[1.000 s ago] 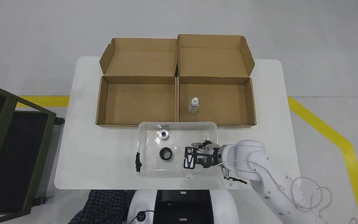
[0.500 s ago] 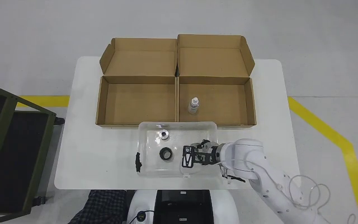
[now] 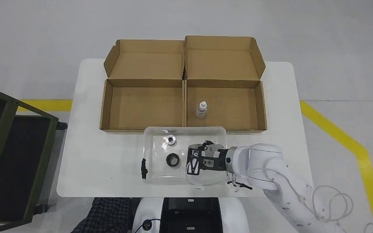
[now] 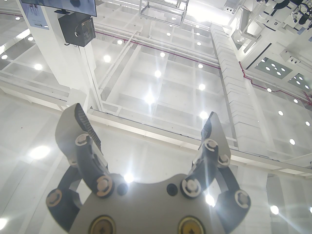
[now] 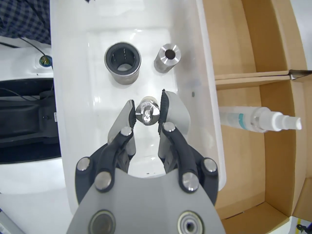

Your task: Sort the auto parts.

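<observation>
- Our right gripper (image 5: 146,116) is above the clear tub (image 5: 195,37) at the near edge of the table (image 3: 99,157). Its two fingers are pinched on a small shiny metal part (image 5: 147,113), one pad on each side.
- We cannot quite tell whether that part rests on the tub floor or hangs off it.
- Two more parts stand in the tub beyond the fingertips: a dark ring (image 5: 122,62) and, just beside it, a silver cylinder (image 5: 167,57) with a hole in its top.
- A spray bottle (image 3: 201,109) is in the right cardboard box (image 3: 239,113), which touches the left cardboard box (image 3: 143,108).
- Our left gripper (image 4: 146,127) points up at the ceiling, fingers spread wide apart.
</observation>
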`<move>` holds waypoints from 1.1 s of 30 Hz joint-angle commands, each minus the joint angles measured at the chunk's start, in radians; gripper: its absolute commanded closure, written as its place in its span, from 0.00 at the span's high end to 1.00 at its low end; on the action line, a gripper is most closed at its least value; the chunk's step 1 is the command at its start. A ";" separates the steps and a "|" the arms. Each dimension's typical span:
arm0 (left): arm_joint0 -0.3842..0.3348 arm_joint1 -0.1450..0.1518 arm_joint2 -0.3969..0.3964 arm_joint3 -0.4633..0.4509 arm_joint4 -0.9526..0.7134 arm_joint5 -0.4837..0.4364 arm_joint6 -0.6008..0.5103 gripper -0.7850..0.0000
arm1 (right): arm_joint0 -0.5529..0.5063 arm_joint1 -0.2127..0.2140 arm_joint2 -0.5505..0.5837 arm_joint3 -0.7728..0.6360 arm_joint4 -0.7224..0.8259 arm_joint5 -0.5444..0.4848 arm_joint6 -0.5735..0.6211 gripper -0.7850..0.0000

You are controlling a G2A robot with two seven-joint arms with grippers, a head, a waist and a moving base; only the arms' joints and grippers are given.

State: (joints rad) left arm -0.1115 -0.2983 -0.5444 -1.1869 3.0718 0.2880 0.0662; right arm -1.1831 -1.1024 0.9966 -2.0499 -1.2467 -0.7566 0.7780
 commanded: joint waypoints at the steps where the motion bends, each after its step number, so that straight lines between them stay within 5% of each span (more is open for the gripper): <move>1: 0.000 0.000 0.000 0.000 0.000 0.000 0.000 1.00 | 0.003 -0.001 0.011 -0.004 0.012 0.019 -0.058 0.00; 15: 0.000 0.000 0.000 0.000 0.000 0.000 0.000 1.00 | 0.035 -0.018 0.071 -0.030 0.176 0.112 -0.467 0.00; 24: 0.000 0.000 0.000 0.000 0.000 0.000 0.000 1.00 | 0.061 -0.028 0.099 -0.057 0.250 0.169 -0.597 0.00; 33: 0.000 0.000 0.000 0.000 0.000 0.000 0.000 1.00 | 0.069 -0.033 0.116 -0.070 0.352 0.116 -0.687 0.00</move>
State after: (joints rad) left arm -0.1115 -0.2983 -0.5444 -1.1869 3.0718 0.2880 0.0662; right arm -1.1156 -1.1352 1.1116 -2.1222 -0.9024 -0.6349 0.0993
